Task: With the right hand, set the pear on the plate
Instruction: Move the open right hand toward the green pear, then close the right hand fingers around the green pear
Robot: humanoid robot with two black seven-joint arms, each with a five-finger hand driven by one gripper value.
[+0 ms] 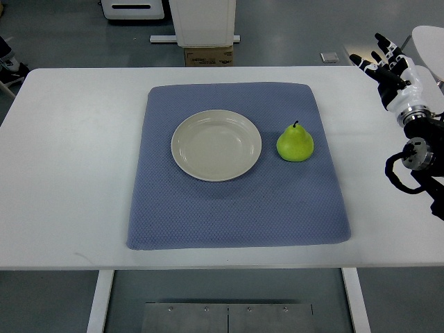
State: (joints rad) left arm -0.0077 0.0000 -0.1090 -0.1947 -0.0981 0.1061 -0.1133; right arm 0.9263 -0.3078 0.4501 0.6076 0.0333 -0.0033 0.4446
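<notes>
I see white table point(69, 173). Mat point(236, 208) on it blue-grey, fine dotted weave. Plate point(216, 146) plain cream, no pattern I can make out. Pear point(295, 143) bright yellow-green, dark stem. Right hand point(388, 66) black and white, black cabling behind wrist. Floor point(69, 35) dull grey-blue. Cardboard box point(208, 55) brown.

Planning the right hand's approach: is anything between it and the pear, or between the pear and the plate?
Nothing visible. The right hand hangs at the table's far right; only bare table and blue mat separate it from the pear, and only mat separates pear from plate.
</notes>
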